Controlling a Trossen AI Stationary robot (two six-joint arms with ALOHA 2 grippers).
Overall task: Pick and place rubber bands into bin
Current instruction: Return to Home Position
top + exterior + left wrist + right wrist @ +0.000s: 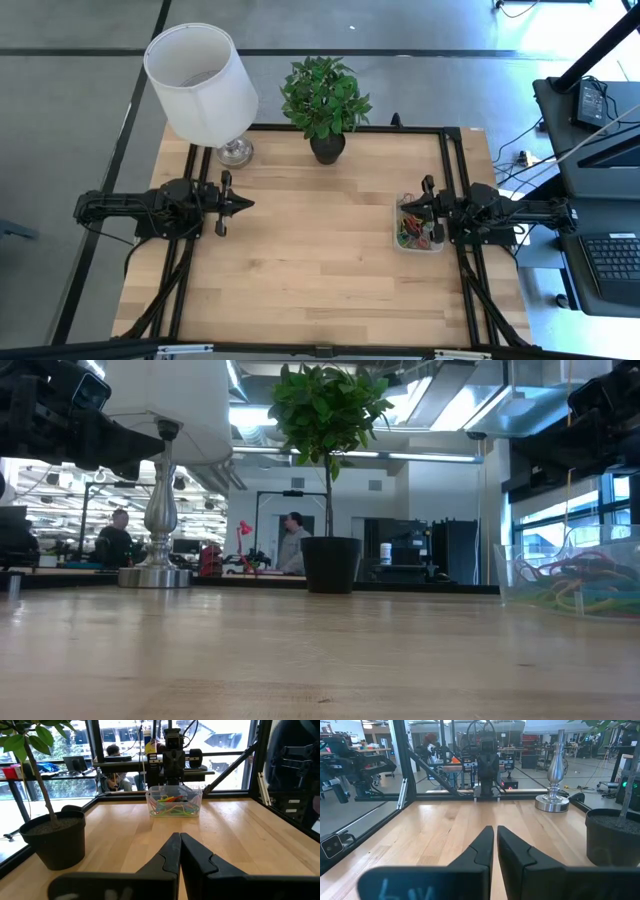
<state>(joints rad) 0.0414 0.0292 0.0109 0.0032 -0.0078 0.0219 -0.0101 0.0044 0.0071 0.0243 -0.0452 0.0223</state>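
The bin [398, 238], a small clear tray, rests flat on the wooden table near its right edge. The rubber bands [412, 232] lie in it as a tangle of red, green, yellow and orange loops. The low view shows the bin [520, 575] and the bands [575, 588] at the right, and the left wrist view shows the bin [150, 800] far ahead. My right gripper [403, 207] hangs shut and level above the bin, pointing toward the table's left; its fingers [495, 828] hold nothing. My left gripper [248, 203] waits shut at the table's left side, fingers [178, 836] level above bare wood.
A lamp with a white shade [203, 80] and a metal foot [235, 152] stands at the far left. A potted plant [325, 100] stands at the far middle. Black frame rails [450, 160] run along the table's sides. People [292, 540] show in the room beyond.
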